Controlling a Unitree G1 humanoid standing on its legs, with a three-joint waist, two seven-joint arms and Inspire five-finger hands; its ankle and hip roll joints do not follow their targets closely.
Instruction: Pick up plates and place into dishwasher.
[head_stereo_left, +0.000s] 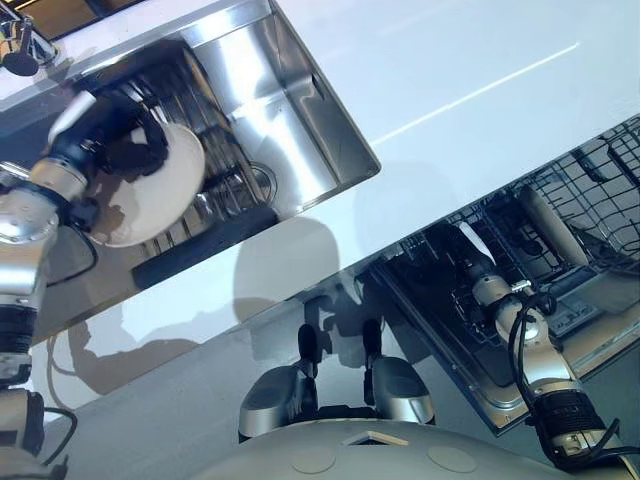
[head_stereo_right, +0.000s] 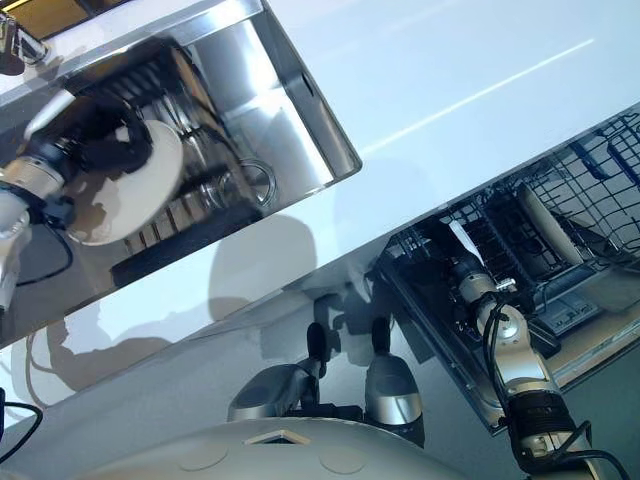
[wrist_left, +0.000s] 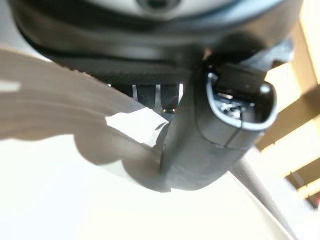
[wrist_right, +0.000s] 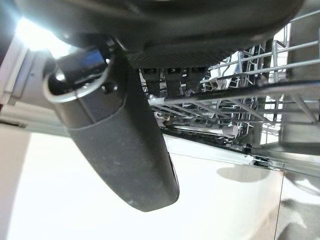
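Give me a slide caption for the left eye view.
Left hand grips a white plate over the sink; right hand reaches into the open dishwasher rack.

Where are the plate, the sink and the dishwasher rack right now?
plate (head_stereo_left: 150, 195): left eye view, its face.
sink (head_stereo_left: 290, 90): left eye view, steel inner wall.
dishwasher rack (head_stereo_left: 590, 190): left eye view, wire grid.

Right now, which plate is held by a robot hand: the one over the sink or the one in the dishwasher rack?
The plate over the sink: the left robot hand grips it. The other plate stands alone in the rack.
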